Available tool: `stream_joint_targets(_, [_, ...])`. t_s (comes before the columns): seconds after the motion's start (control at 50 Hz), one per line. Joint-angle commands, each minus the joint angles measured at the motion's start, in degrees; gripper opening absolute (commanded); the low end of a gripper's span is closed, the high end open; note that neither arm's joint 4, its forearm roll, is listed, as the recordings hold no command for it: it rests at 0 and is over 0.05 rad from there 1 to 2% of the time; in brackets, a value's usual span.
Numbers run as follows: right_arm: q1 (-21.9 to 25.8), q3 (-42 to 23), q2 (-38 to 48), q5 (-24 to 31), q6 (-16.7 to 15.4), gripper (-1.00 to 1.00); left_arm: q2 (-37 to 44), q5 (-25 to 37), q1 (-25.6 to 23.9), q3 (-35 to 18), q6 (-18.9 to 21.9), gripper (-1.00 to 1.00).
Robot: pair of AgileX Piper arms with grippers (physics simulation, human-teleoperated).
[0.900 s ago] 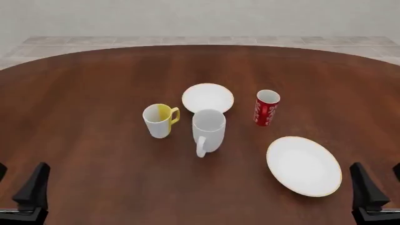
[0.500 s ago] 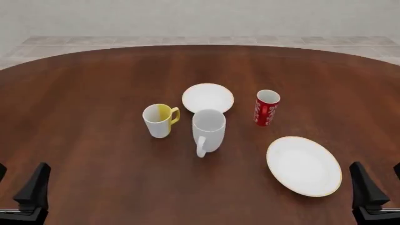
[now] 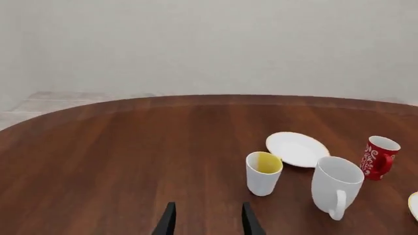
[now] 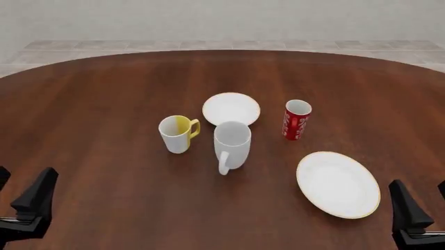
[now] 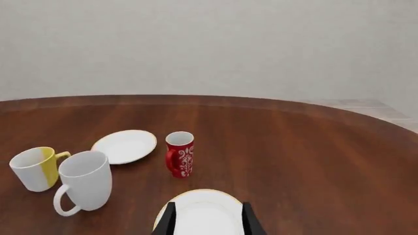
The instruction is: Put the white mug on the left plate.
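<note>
while the white mug (image 4: 232, 144) stands upright mid-frame, handle toward the camera, just below the left plate (image 4: 232, 108), both tools, left tool (image 4: 14, 200) and right tool (image 4: 424, 208), wait spread open at the bottom corners, empty. best grip its body from the side, avoiding the yellow-lined mug (image 4: 176, 133) beside it.

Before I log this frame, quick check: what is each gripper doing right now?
Left gripper: open, fingers apart, holding nothing.
Right gripper: open, fingers apart, holding nothing.
</note>
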Motion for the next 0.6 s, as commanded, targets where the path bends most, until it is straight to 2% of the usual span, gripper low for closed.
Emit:
stream_joint_targets(0.02, [0.09, -0.18, 0.04, 0.19, -0.12, 1.00, 8.56, -0.73, -2.08, -5.50, -1.73, 1.00])
stream_joint_targets(0.06, [0.17, -0.26, 0.08, 0.28, -0.25, 1.00, 10.98, -1.03, -3.02, -6.29, -2.75, 1.00])
stream_joint_targets(0.1, [0.20, -0.15, 0.20, 0.08, -0.19, 1.00, 10.75, 0.30, -3.05, -7.91, -1.51, 1.00])
stream_joint_targets(0.26, [0.28, -0.42, 0.49, 0.06, -0.24, 1.00, 15.02, 1.76, -5.13, -12.27, -2.08, 1.00])
stream_joint_targets(0.38, [0.33, -0.63, 0.92, -0.12, -0.20, 1.00, 19.03, 2.29, -9.32, -15.51, -2.94, 1.00])
stream_joint_targets(0.48, [0.30, -0.05, 0.90, -0.67, -0.19, 1.00, 21.61, 1.85, -11.94, -17.07, -1.95, 1.00])
stream_joint_targets(0.56, [0.22, 0.60, 1.03, -1.47, -0.03, 1.00, 23.67, 2.12, -14.62, -18.63, 0.97, 1.00])
stream_joint_targets(0.6, [0.16, 0.82, 0.92, -1.61, 0.08, 1.00, 26.39, 2.22, -15.51, -19.87, -0.37, 1.00])
